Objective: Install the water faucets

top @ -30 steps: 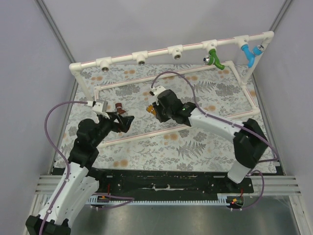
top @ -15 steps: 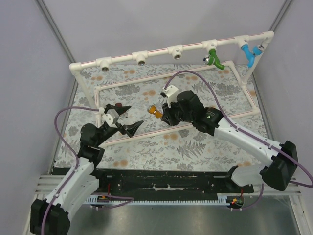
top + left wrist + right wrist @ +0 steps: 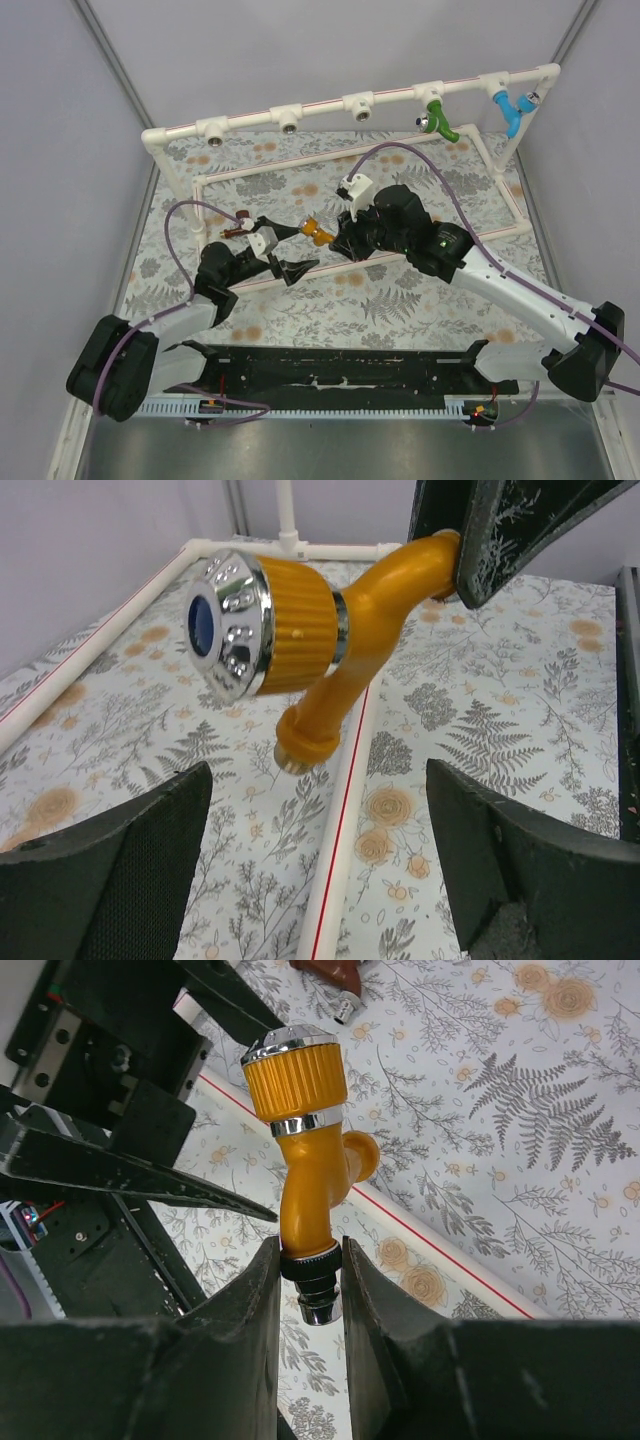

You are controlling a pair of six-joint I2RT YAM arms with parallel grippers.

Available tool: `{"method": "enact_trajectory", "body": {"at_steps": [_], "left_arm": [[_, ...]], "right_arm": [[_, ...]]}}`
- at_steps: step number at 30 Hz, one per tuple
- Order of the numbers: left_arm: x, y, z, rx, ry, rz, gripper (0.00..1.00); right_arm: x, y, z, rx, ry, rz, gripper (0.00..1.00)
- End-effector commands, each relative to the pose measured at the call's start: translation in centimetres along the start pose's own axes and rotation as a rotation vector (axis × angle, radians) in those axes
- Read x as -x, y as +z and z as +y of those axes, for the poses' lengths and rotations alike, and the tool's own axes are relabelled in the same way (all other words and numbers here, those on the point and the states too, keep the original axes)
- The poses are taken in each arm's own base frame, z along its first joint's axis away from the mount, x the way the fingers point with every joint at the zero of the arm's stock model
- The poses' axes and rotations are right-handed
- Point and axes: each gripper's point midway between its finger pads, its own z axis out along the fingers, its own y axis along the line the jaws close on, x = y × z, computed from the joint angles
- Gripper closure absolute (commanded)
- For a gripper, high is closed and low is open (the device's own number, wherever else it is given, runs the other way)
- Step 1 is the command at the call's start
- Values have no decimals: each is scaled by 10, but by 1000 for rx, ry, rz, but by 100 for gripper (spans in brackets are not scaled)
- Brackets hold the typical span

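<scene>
Left tool [image 3: 318, 820] — open, empty — is swinging in; orange faucet [image 3: 300, 620], pinched in right tool [image 3: 310, 1260], is now hanging just ahead — handover likely.

Soft, even, bright light fills every view, with faint shadows on the bench [image 3: 400, 300], small glints on the chrome of the orange faucet [image 3: 300, 620], and blurred near foreground at the right wrist.

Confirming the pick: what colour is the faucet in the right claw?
Faucet is orange-yellow, silvery ends; best in right wrist view.
</scene>
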Motion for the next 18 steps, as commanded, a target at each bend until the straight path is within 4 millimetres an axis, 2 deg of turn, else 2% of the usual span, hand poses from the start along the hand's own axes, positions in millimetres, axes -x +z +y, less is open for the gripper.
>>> {"method": "enact_trajectory", "body": {"at_steps": [1, 7, 13, 18], "left_arm": [[45, 27, 4, -44, 156, -145, 10], [46, 44, 2, -90, 157, -159, 15], [35, 48, 2, -100, 150, -141, 19], [32, 49, 3, -100, 152, -138, 29]], "right_arm": [[39, -17, 18, 71, 14, -115, 100], [47, -22, 25, 99, 36, -144, 100], [52, -27, 25, 94, 46, -164, 100], [55, -29, 27, 105, 53, -174, 100]]}}
